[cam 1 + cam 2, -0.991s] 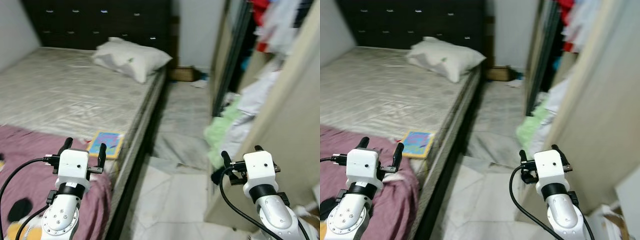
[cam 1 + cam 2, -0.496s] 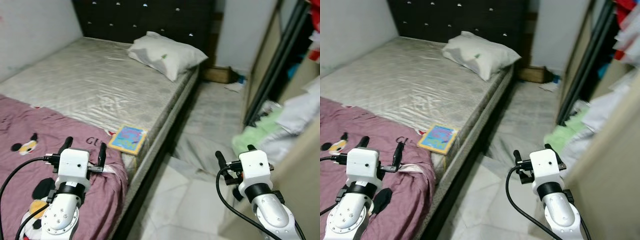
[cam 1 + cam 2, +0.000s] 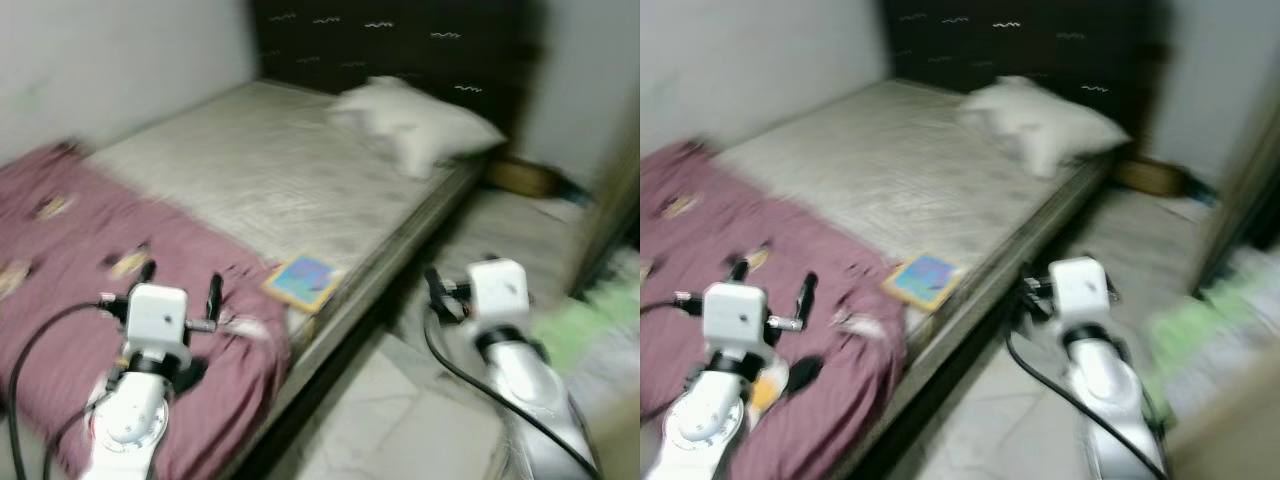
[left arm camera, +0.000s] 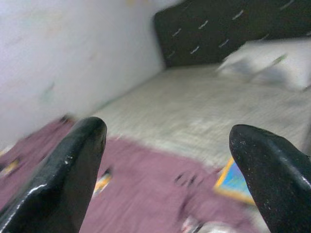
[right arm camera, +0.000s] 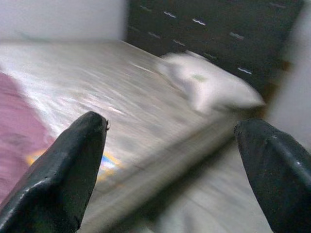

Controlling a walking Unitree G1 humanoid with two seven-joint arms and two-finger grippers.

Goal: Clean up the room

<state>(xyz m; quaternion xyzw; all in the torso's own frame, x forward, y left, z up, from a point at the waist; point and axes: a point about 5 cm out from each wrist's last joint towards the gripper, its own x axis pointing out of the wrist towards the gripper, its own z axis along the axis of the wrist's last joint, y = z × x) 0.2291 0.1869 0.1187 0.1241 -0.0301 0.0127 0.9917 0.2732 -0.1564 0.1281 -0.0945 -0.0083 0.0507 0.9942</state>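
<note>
Frames motion-blurred. Low bed with pale grey quilted mattress (image 3: 290,170) spans centre of head view. Dark padded headboard with small shiny studs (image 3: 390,45) along top edge. Plain white wall (image 3: 110,65) upper left. Light marble-look tiled floor (image 3: 400,420) lower centre, narrow aisle running to upper right beside bed. Brown box-like object, perhaps cardboard (image 3: 525,178), on floor at far end of aisle. Light even, soft, no hard shadows.

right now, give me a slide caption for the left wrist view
Open left pincer facing a bed with a purple blanket, a colourful book and a white pillow.
</note>
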